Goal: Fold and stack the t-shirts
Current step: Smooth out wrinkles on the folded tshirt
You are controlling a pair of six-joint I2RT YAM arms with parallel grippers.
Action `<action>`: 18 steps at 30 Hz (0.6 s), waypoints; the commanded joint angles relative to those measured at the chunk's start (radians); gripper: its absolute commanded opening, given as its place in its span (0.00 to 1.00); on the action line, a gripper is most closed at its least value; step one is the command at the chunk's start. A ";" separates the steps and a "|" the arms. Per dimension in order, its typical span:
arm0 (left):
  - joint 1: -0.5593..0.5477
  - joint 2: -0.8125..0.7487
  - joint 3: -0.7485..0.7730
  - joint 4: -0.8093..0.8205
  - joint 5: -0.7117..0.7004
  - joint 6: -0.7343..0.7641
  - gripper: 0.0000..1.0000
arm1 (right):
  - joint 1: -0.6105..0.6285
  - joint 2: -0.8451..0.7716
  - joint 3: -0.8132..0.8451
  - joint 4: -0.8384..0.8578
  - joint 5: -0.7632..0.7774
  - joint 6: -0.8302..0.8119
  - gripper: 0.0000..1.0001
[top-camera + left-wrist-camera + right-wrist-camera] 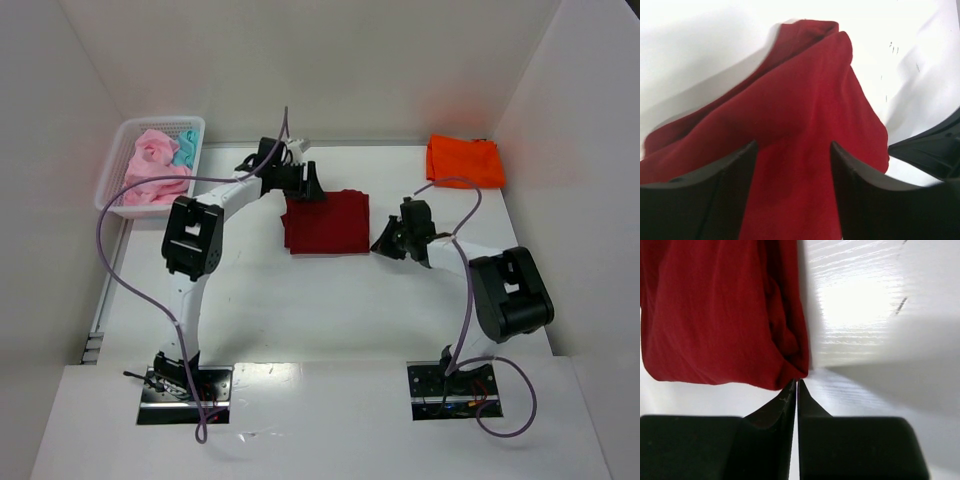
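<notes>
1. Top external view: red shirt (325,222) lies folded mid-table, and orange shirt (463,160) lies folded far right, unstacked.
2. Pink shirts (152,165) and teal shirt (185,150) sit crumpled in the basket (163,121).
3. Left gripper (793,147) is spread over the red cloth. Right gripper (797,382) is pressed together at its corner.

I work on a white table (330,310) boxed in by plain white walls (330,70) along its far, left and right edges. Soft light glares off the glossy top, and a white board (320,440) runs along the near edge.

Lab test cell, white panel walls (300,60), white table (330,300)
</notes>
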 commanded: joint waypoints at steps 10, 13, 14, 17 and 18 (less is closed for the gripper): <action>0.055 -0.379 -0.233 -0.034 -0.163 0.116 1.00 | -0.059 -0.154 0.252 -0.128 -0.014 -0.092 0.86; 0.055 -0.426 -0.306 -0.034 -0.245 0.087 1.00 | -0.059 -0.095 0.309 -0.108 -0.075 -0.103 1.00; 0.055 -0.426 -0.326 -0.034 -0.256 0.070 1.00 | -0.059 -0.074 0.334 -0.108 -0.088 -0.103 1.00; 0.064 -0.448 -0.392 -0.034 -0.305 0.009 1.00 | -0.059 0.020 0.387 -0.106 -0.085 -0.127 1.00; 0.064 -0.460 -0.408 -0.034 -0.305 0.009 1.00 | -0.059 0.044 0.401 -0.116 -0.074 -0.144 1.00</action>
